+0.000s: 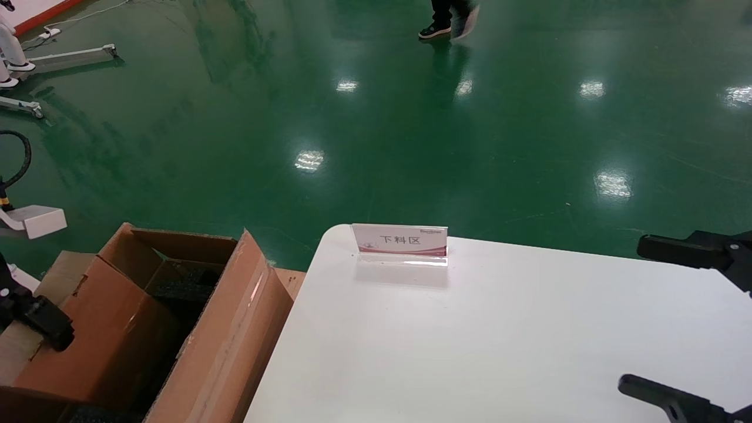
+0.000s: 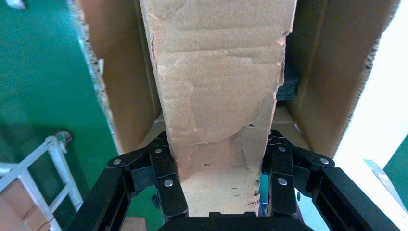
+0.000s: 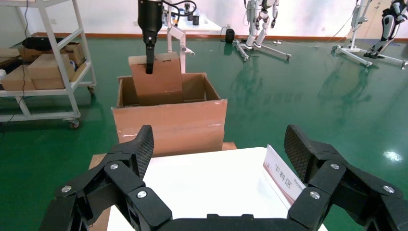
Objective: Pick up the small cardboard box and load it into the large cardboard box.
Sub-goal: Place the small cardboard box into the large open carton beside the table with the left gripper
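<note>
My left gripper is shut on the small cardboard box, a torn tan carton that fills the gap between its black fingers. It holds the box upright and partly lowered into the large cardboard box, whose black foam shows beside it. In the head view the small cardboard box sits inside the large cardboard box at lower left, with my left gripper on its outer side. From the right wrist view the small cardboard box stands half above the large cardboard box. My right gripper is open and empty over the table.
A white table with a small sign stand is right of the carton. A shelf cart with cartons stands beyond it. A person's feet are far off on the green floor.
</note>
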### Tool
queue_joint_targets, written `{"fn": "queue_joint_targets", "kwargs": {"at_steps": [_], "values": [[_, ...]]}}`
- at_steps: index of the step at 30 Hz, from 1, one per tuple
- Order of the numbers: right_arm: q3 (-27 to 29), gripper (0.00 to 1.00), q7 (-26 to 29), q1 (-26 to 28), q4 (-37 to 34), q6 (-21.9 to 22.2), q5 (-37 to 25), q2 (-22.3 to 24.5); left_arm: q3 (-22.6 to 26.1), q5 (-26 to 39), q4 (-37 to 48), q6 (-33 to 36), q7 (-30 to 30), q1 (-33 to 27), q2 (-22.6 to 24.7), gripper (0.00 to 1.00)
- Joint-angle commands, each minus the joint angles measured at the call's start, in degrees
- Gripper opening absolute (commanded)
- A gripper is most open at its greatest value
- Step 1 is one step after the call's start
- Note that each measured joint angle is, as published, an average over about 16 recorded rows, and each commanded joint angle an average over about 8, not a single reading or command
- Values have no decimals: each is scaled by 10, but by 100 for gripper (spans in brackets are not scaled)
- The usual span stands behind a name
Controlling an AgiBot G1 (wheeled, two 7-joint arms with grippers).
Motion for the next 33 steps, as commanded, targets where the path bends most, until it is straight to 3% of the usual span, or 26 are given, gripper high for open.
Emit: {"fn": "queue_joint_targets", "kwargs": {"at_steps": [1,33], "values": [[0,100,0,0,0,0,0,0,-1,1,14,1,2,10,6,0],[0,100,0,0,0,0,0,0,-21,26,139,-48,16,156,80,0]]}}
